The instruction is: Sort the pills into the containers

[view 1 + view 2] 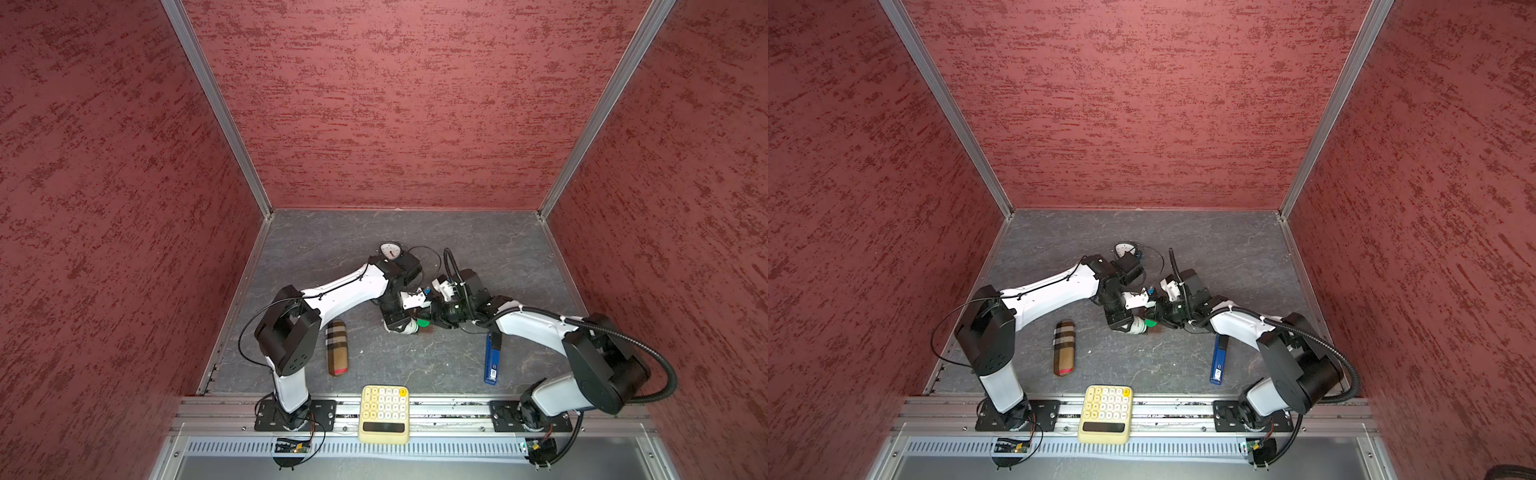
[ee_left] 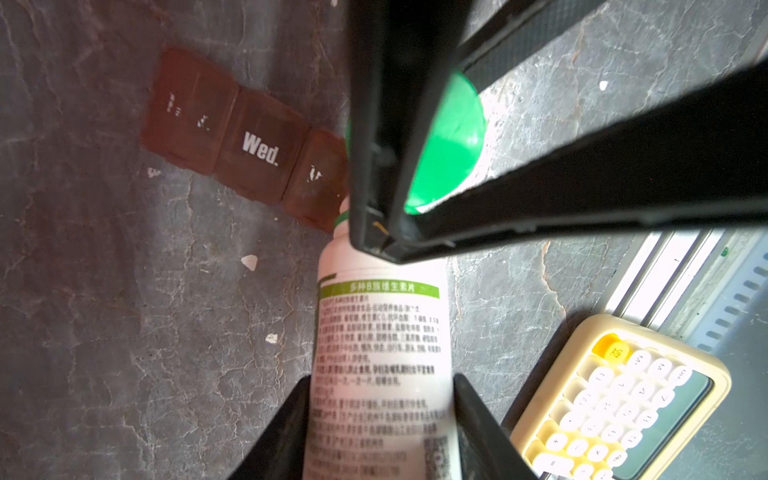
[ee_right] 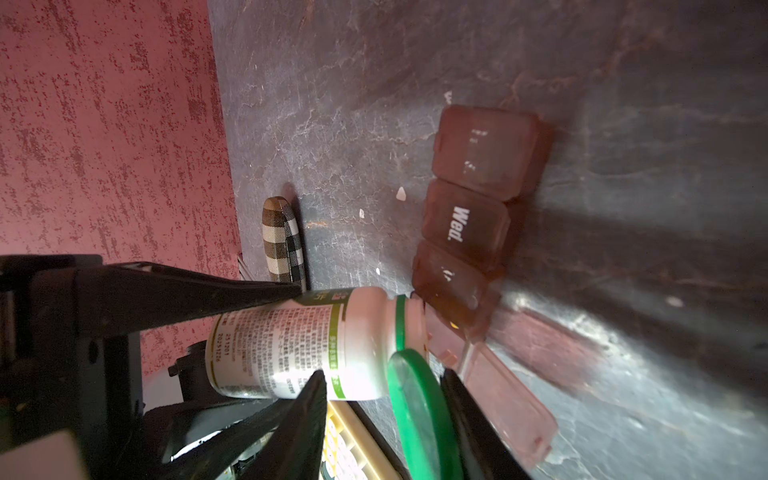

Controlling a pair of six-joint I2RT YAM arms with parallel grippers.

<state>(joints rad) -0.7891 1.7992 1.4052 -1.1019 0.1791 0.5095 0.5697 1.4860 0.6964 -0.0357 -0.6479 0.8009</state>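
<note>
A white bottle with a green label lies tilted in my left gripper, whose fingers are shut on its body. Its open mouth sits at the end of the brown containers, a strip of lidded cells marked "Wed." One end cell has its clear lid flipped open beside the mouth. My right gripper is shut on the green cap, held off the bottle. In both top views the two grippers meet mid-table around the bottle. A few white specks show on the table.
A plaid case lies left of the grippers and a blue flat object to their right. A yellow calculator rests on the front rail. A round dial gauge sits behind the left wrist. Red walls close three sides.
</note>
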